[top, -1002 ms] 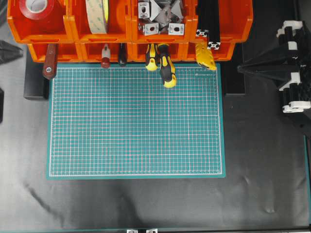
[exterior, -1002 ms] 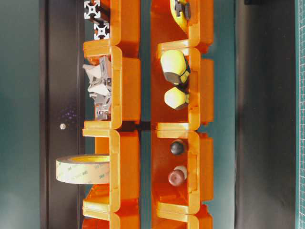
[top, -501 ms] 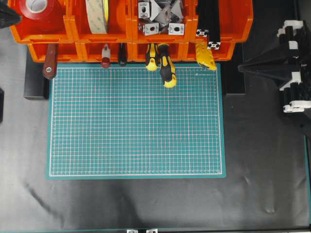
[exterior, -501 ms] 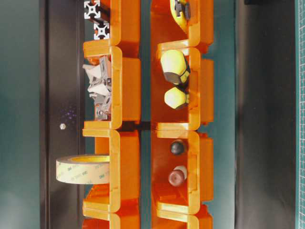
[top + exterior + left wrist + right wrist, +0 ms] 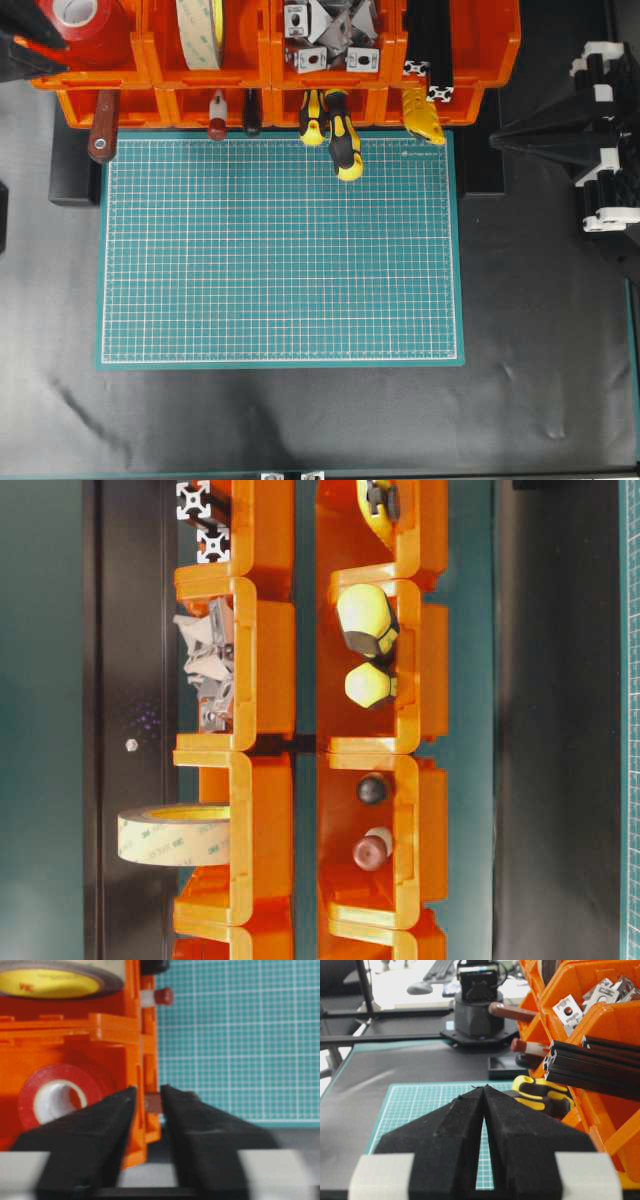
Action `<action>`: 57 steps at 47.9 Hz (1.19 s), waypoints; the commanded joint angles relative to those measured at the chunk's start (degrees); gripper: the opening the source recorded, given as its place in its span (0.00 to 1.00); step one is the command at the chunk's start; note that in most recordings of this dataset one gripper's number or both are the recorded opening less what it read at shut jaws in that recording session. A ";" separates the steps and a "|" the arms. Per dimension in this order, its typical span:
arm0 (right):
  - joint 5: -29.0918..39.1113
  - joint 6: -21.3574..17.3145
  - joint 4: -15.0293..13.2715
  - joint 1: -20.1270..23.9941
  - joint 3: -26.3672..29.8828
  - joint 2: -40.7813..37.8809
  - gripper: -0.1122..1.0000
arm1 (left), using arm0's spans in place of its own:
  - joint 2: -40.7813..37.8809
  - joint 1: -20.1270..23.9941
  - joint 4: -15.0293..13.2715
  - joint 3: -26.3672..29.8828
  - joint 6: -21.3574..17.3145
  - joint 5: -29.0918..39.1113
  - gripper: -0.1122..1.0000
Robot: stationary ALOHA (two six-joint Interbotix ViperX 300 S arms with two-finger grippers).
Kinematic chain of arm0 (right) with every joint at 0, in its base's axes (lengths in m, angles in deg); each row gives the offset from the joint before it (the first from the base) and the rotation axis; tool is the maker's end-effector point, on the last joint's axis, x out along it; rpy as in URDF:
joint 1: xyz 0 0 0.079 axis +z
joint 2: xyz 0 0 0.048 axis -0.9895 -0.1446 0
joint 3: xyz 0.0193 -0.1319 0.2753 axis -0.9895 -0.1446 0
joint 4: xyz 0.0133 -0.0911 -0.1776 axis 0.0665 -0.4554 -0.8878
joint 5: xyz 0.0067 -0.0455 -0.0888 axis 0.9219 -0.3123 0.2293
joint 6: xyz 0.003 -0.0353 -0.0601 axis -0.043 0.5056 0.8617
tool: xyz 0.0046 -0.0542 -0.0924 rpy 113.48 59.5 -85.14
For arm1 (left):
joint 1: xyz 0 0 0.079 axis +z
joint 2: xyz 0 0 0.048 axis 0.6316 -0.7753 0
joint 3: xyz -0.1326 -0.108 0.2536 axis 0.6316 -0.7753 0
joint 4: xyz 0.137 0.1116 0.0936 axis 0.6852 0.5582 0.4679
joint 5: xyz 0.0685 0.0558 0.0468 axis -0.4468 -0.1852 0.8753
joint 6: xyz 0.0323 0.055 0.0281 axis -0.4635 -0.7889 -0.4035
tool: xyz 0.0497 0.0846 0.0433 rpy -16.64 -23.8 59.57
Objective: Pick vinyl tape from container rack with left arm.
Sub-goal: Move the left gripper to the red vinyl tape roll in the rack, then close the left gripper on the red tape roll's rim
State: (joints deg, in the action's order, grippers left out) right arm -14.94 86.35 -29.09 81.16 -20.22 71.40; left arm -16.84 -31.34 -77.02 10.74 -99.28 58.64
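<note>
Left end effector [image 5: 147, 1105] has its 2 black fingers a little apart, and nothing is between them. It hangs just in front of the orange rack [image 5: 115, 1030], at the edge of the bin with the red tape [image 5: 55, 1097]. The red tape lies flat in that bin, the top left one in the view from above [image 5: 85, 20]. No finger touches the tape. From above, only a dark bit of the left end effector [image 5: 25, 50] shows at the left edge, by the corner of that bin.

A bigger cream tape [image 5: 200, 30] stands on its edge in the next bin. Metal brackets [image 5: 330, 35] fill the third bin, and black bars [image 5: 430, 45] lie in the fourth. Tool handles stick out of the lower bins over the green mat [image 5: 280, 250].

Right end effector [image 5: 484, 1097] has its fingers pressed together and holds nothing. It sits at the right side of the worktop [image 5: 540, 350], well apart from the tape.
</note>
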 commanded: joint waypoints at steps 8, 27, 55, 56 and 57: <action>-0.88 -0.09 0.18 0.26 1.32 -0.26 0.10 | -2.02 1.58 0.18 1.85 -0.09 1.14 0.85; -0.88 -0.09 0.18 0.53 1.41 -0.26 0.10 | -4.04 5.45 0.18 1.14 -0.44 3.96 0.87; -1.23 0.00 0.18 0.53 1.14 -0.18 0.10 | -4.31 5.54 0.18 -3.60 -0.44 1.58 0.87; -1.23 -0.09 0.18 0.53 1.14 -0.26 0.10 | -4.31 5.54 0.18 -3.69 -0.44 1.49 0.87; -1.23 -0.09 0.18 0.53 1.14 -0.18 0.10 | -4.39 5.63 0.18 -3.69 -0.44 1.32 0.87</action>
State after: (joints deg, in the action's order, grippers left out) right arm -15.12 86.35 -29.09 81.51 -20.22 71.40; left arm -21.59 -26.07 -77.02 6.61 -99.54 60.49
